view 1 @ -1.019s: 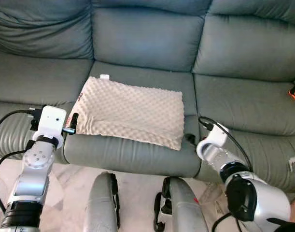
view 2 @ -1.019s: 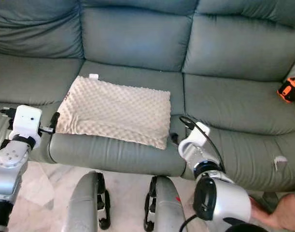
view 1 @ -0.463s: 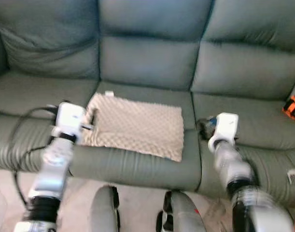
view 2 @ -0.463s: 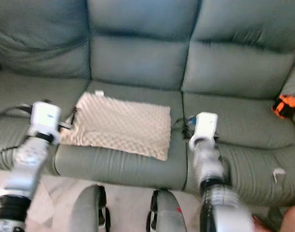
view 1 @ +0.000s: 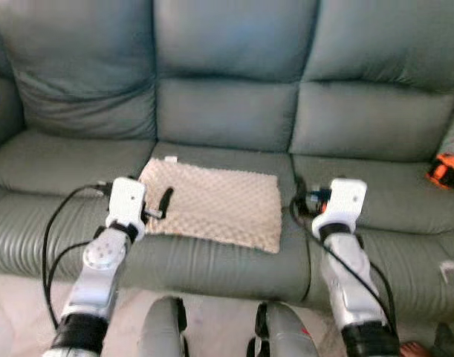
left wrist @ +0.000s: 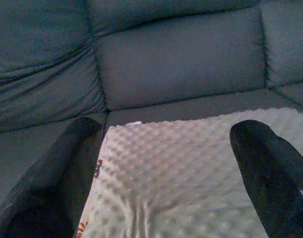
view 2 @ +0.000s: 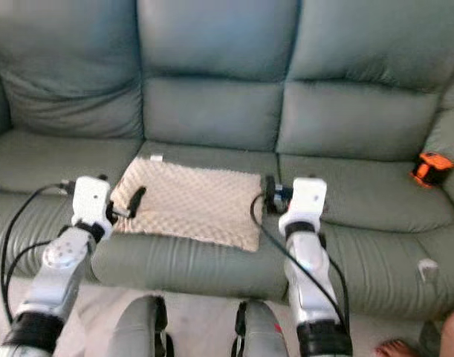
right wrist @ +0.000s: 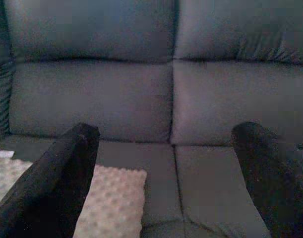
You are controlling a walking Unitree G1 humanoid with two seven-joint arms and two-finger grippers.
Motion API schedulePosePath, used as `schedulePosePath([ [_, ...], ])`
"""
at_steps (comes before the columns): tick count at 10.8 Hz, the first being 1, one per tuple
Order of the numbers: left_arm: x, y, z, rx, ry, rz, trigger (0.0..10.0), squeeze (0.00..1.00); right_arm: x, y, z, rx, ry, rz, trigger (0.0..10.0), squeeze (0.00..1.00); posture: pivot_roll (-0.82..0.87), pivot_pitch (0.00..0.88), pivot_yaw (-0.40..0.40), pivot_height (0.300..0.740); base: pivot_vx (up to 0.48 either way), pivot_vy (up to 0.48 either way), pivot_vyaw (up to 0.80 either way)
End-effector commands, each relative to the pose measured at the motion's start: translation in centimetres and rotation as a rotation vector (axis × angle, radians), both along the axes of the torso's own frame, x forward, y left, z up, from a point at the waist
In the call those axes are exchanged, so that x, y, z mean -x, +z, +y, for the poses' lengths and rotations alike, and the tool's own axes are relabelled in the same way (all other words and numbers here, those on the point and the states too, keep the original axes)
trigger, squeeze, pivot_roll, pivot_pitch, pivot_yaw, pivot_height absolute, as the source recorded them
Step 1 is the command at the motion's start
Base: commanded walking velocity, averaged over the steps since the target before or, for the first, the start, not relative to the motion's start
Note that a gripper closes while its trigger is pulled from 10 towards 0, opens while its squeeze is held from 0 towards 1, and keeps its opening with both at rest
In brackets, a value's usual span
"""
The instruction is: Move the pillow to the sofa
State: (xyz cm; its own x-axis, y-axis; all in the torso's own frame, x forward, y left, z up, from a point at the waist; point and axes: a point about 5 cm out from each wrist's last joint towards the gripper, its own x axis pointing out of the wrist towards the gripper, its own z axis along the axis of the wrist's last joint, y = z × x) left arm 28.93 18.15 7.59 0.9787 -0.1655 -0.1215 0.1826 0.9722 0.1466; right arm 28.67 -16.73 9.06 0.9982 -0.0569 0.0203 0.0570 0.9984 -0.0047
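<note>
A beige bumpy pillow (view 1: 215, 204) lies flat on the middle seat of the grey-green sofa (view 1: 227, 111). My left gripper (view 1: 156, 201) hovers over the pillow's left edge, open, with nothing between its fingers. The left wrist view looks along both black fingers (left wrist: 52, 178) at the pillow (left wrist: 186, 168) just below and ahead. My right gripper (view 1: 307, 199) is held up just past the pillow's right edge, above the seam between the middle and right seats, open and holding nothing. In the right wrist view the pillow's corner (right wrist: 116, 198) sits beside one finger (right wrist: 57, 178).
A small orange object (view 1: 443, 169) rests at the far right of the sofa, and a white scrap (view 1: 448, 265) lies on the right seat's front. My own legs (view 1: 163, 327) stand close to the sofa front. A person's foot (view 2: 394, 348) is on the floor at lower right.
The camera has drawn back and tilted up, showing more backrest. Both arms have risen from the seat's front edge to above seat level. The pillow stays where it was.
</note>
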Motion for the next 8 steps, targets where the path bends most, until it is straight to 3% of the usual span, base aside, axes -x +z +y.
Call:
schedulePosePath([
  [1,-0.7,0.8,0.0,0.011,0.020,-0.040,10.0,0.00,-0.8,1.6,0.1,-0.002,0.013,-0.041,10.0,0.00,-0.05,0.000,0.004,0.719,0.000,0.000,0.00],
  [3,-1.3,0.7,-0.4,0.021,0.037,-0.046,10.0,0.00,-1.9,2.4,-0.3,0.002,0.015,-0.052,10.0,0.00,-0.05,0.000,-0.005,0.740,0.000,0.000,0.00],
  [8,-2.4,0.7,-0.4,0.041,0.076,-0.058,10.0,0.00,-1.7,2.1,0.0,0.005,0.047,-0.035,10.0,0.00,-0.06,0.000,-0.005,0.740,0.000,0.000,0.00],
])
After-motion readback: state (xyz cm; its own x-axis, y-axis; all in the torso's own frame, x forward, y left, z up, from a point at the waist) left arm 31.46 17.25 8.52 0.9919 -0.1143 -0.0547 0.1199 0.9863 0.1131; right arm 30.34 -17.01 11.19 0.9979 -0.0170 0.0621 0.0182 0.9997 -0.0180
